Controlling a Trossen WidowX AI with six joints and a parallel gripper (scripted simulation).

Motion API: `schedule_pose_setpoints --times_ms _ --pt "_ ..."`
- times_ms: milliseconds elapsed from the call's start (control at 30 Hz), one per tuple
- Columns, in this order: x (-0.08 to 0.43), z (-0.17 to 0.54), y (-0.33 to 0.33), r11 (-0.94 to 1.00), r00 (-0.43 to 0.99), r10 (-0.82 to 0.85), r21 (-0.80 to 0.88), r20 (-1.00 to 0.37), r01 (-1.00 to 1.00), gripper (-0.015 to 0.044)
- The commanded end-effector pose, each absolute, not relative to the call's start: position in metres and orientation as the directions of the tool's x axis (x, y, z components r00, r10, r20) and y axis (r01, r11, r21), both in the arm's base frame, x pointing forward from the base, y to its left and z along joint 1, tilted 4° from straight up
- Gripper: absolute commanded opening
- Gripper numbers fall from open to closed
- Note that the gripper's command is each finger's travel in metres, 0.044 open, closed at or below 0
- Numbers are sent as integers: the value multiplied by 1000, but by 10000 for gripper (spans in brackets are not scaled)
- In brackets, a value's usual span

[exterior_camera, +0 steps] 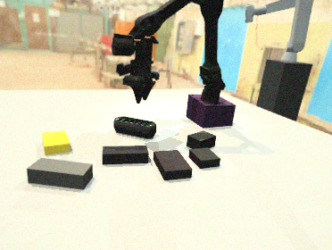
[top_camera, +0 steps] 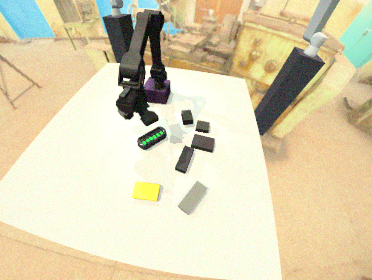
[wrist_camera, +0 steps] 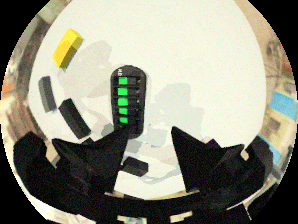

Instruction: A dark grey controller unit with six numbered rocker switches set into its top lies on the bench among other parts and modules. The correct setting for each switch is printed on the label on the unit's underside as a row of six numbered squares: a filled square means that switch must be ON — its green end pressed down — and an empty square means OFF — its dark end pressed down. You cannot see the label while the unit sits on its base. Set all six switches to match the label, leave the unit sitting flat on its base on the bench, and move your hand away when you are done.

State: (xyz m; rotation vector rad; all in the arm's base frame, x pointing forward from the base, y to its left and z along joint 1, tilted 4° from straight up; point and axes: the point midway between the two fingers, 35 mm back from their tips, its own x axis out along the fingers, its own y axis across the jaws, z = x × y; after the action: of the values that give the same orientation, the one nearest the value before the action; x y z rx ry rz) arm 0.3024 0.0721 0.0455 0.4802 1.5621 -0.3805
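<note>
while the gripper [top_camera: 149, 118] [exterior_camera: 139, 101] [wrist_camera: 150, 128] is hovering above the bench [top_camera: 105, 170] [exterior_camera: 178, 214] [wrist_camera: 200, 65], its jaws are standing a bit over halfway apart, gripping nothing. the controller unit [top_camera: 154, 140] [exterior_camera: 135, 127] [wrist_camera: 128, 101] is lying on the bench just below the gripper, its switches facing up and showing green in a row. in the wrist view one fingertip is overlapping the near end of the unit, and five green patches are showing beyond it; the end by that fingertip is partly hidden.

on one side of the unit a yellow block [top_camera: 146, 191] [exterior_camera: 56, 142] [wrist_camera: 68, 48] and a grey block [top_camera: 192, 197] [exterior_camera: 60, 173] [wrist_camera: 47, 94] are lying well apart from the gripper. a long black block [top_camera: 184, 159] [exterior_camera: 125, 154] [wrist_camera: 74, 119] is resting near the unit, with a wider dark block [top_camera: 203, 143] [exterior_camera: 172, 164] beside it. two small dark blocks are sitting nearer the arm's purple base [top_camera: 158, 91] [exterior_camera: 211, 111].
</note>
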Motion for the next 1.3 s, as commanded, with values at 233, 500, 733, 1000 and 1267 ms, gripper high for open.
schedule_pose_setpoints --times_ms 233,500,733,1000,1267 --pt "303 45 73 853 -19 67 47 -998 520 414" --pt "316 26 134 854 -116 -50 -102 -992 510 204" --pt "312 3 190 842 -161 -175 -232 -971 487 20" --pt "312 2 191 841 -161 -178 -235 -971 486 0" --pt "313 2 192 844 -163 -173 -231 -971 484 0"
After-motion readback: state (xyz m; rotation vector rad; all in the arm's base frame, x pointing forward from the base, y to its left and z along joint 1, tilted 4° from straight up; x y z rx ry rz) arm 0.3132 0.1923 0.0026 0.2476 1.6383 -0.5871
